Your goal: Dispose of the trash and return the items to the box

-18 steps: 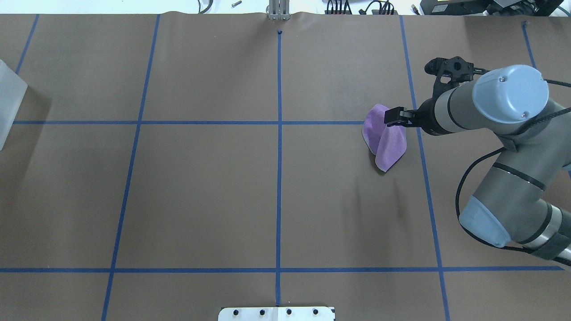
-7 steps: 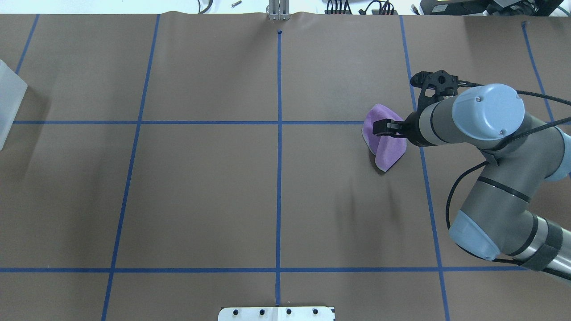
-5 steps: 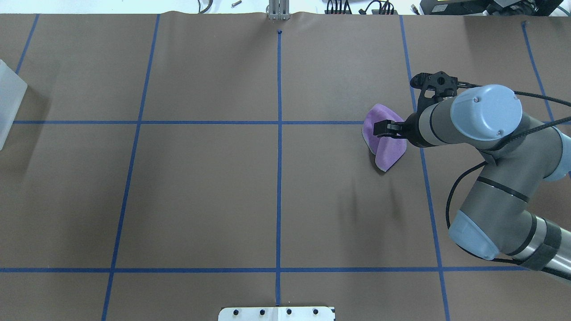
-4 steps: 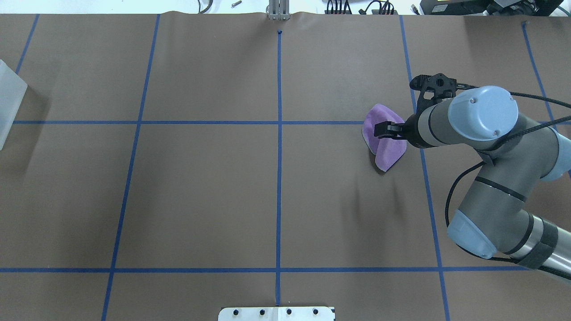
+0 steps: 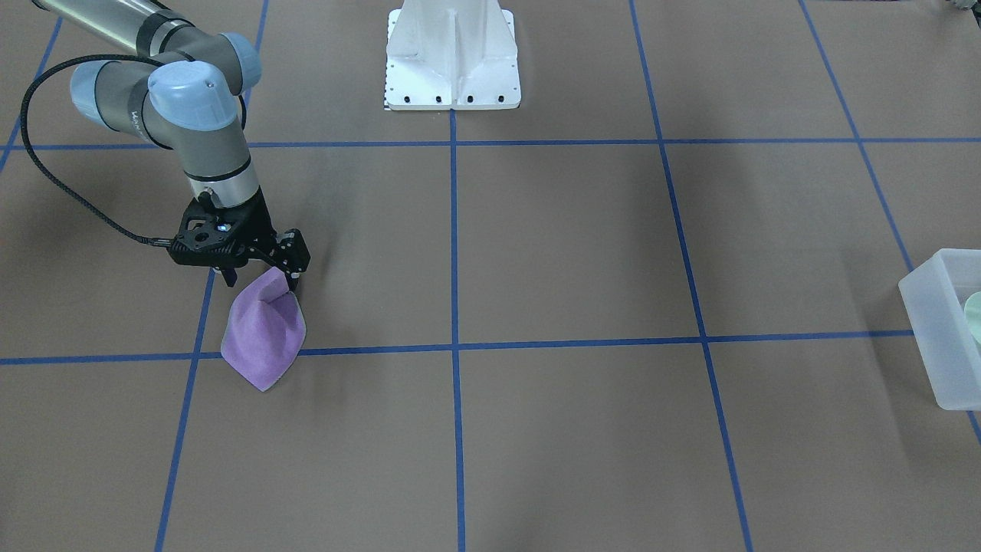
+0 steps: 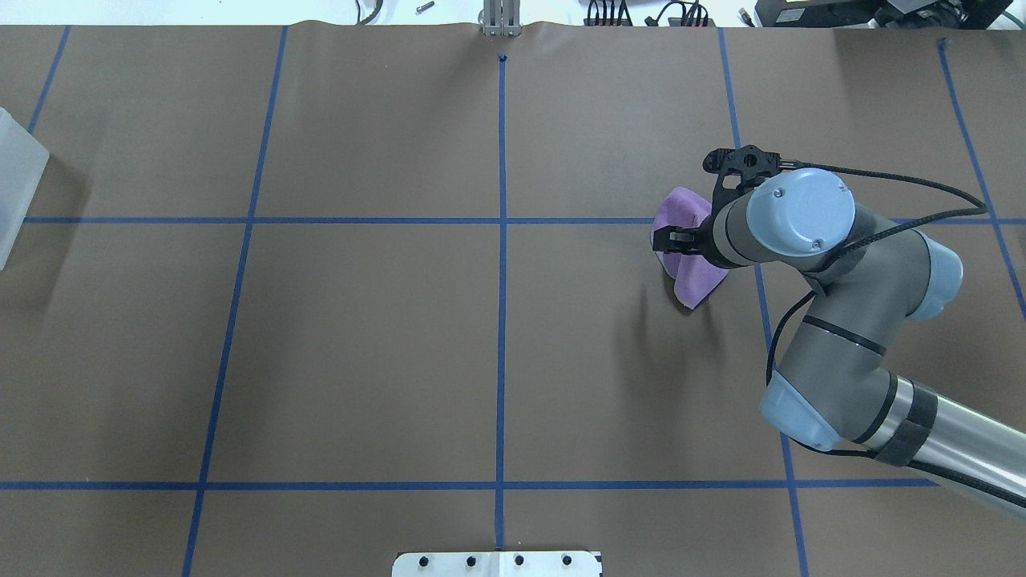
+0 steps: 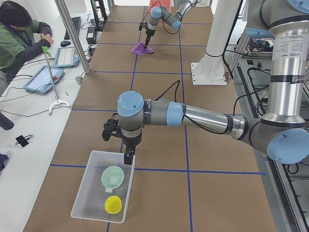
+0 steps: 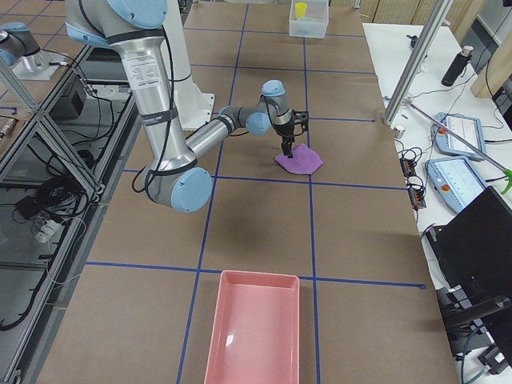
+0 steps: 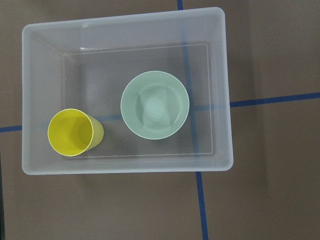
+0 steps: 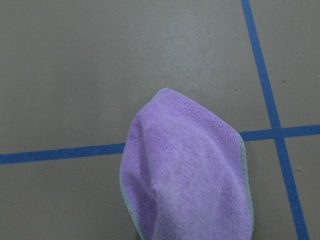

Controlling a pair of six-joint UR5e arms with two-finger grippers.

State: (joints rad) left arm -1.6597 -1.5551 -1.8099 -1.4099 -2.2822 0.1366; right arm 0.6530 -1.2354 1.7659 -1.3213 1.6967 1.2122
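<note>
The yellow cup and the mint-green bowl stand inside the frosted box, seen from straight above in the left wrist view. In the exterior left view my left gripper hangs just above the box's far rim; I cannot tell whether it is open or shut. A purple cloth lies tented on the table. My right gripper is open, low over it, with a finger on each side of its raised peak. The cloth fills the lower middle of the right wrist view.
A pink tray sits at the table end on my right. The white robot base stands at the table's middle edge. The box is at the far left edge. An operator sits beside the table.
My right arm has swung left and lower, bringing the open gripper over the cloth's peak. The cloth has kept its place and shape.
</note>
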